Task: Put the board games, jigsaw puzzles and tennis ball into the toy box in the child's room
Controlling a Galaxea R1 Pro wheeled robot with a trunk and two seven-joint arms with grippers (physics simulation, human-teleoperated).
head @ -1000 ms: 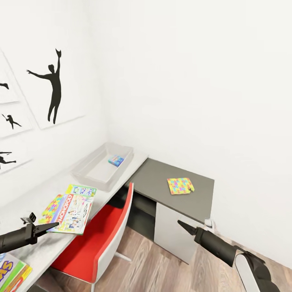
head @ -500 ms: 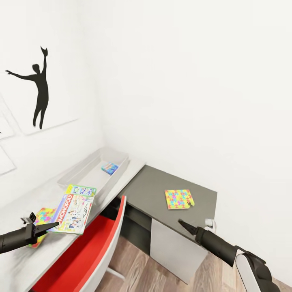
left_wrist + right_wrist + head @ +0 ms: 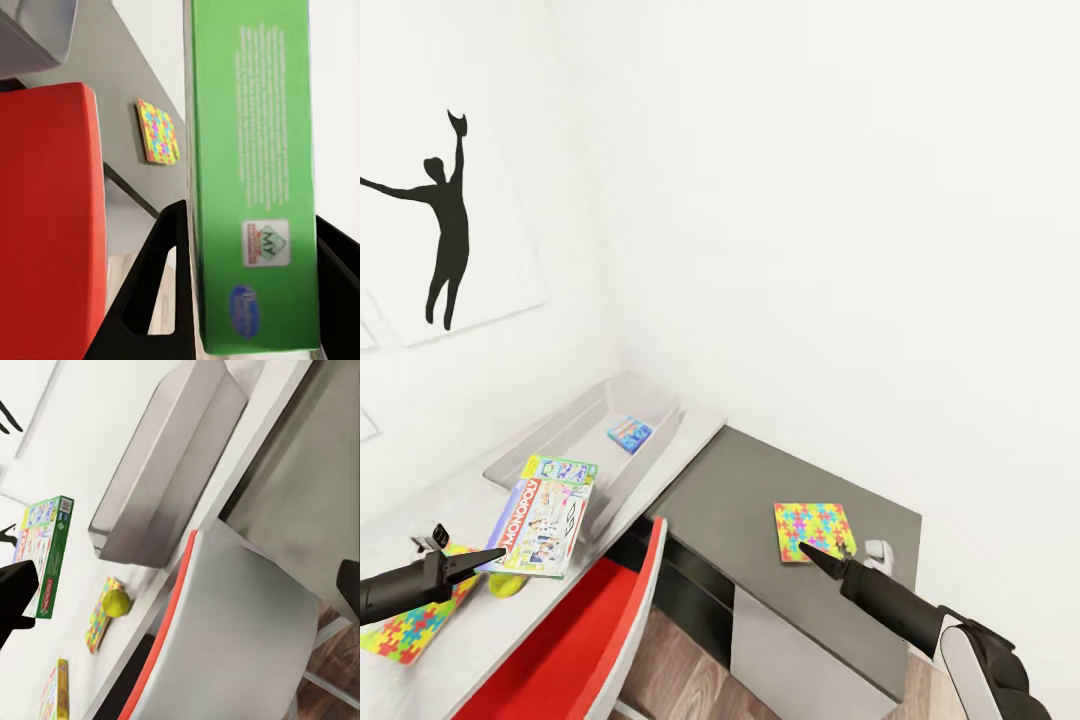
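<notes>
red chair (image 3: 575,640), white walls (image 3: 810,200)

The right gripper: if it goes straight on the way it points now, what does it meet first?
Probably the puzzle on the dark desk section: in the head view the right gripper points up-left across its near edge. Depth is unclear; it may pass above.

Monopoly board game (image 3: 540,515) held above table (image 3: 780,480); toy box (image 3: 565,440) beyond

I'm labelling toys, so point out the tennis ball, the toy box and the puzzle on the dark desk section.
Tennis ball (image 3: 116,601), right wrist view, its middle.
Toy box (image 3: 540,448), head view, near wall.
Puzzle (image 3: 812,529), head view, its centre.
</notes>
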